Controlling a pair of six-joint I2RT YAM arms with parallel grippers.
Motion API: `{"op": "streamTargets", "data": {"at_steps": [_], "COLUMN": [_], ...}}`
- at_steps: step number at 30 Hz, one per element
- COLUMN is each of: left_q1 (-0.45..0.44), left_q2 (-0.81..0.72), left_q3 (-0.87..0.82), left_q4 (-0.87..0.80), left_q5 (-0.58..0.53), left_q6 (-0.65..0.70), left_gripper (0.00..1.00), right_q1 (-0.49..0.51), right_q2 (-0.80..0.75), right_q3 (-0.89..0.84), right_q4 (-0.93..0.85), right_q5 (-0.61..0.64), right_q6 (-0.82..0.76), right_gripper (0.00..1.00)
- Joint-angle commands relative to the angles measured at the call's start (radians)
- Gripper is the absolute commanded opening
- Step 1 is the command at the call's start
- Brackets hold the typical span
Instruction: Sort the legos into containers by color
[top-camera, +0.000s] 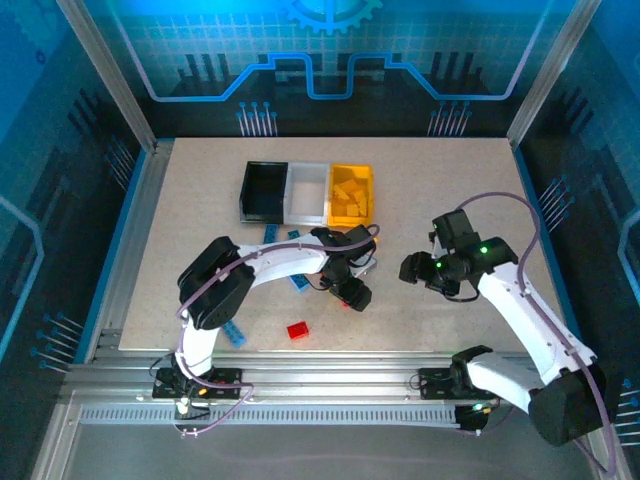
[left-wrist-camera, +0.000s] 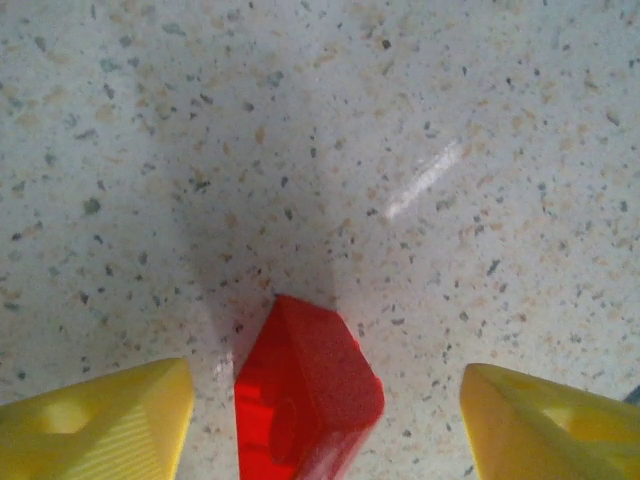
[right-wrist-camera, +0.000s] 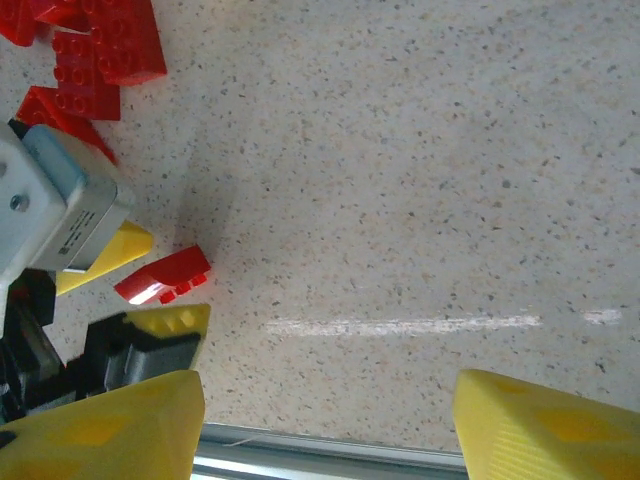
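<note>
Presently the left end effector (left-wrist-camera: 325, 378) is low over the counter (left-wrist-camera: 420, 150), its two yellow fingers (left-wrist-camera: 105, 420) spread to either side of a red brick (left-wrist-camera: 305, 395). That brick lies on the counter between them, closer to one finger than the other. A strip of bare surface shows on each side of it, so the jaws stand partly open around it and grip nothing. Seen from the right wrist, the brick sits between the two yellow tips, and a heap of red bricks (right-wrist-camera: 95, 50) lies beyond it toward the upper left corner. The right end effector (right-wrist-camera: 325, 425) is off to the right of the left one and apart from it in the top view. Its jaws stand wide, with speckled counter and nothing else between them, so it holds nothing. A metal rail (right-wrist-camera: 330, 462) shows at the counter's edge near it. Toward the far side of the counter three bins are joined in a row: a black bin (top-camera: 262, 192), a white bin (top-camera: 308, 190) and a yellow bin (top-camera: 352, 168), the last with yellow bricks (top-camera: 348, 202) inside. Two blue bricks (top-camera: 272, 236) lie just in front of the black and white bins. Another blue brick (top-camera: 233, 334) lies beside the left arm near the front edge, and a lone red brick (top-camera: 297, 330) rests near it, apart from both end effectors.
</note>
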Motion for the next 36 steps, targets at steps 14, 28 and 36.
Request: {"op": "streamTargets", "data": {"at_steps": [14, 28, 36], "left_q1": [0.004, 0.213, 0.467], "left_q2": [0.064, -0.115, -0.203], "left_q3": [0.054, 0.009, 0.065], "left_q4": [-0.059, -0.047, 0.034], "left_q5": [-0.057, 0.119, 0.261], "left_q6": [0.004, -0.175, -0.382], "left_gripper": [0.32, 0.22, 0.23], "right_q1": [-0.054, -0.066, -0.068], "right_q2": [-0.076, -0.046, 0.011], "right_q3": [-0.086, -0.137, -0.160], "right_q4": [-0.012, 0.085, 0.167], "right_q5": [-0.033, -0.060, -0.102], "right_q6": [-0.008, 0.021, 0.023], "right_gripper": [0.68, 0.68, 0.68]}}
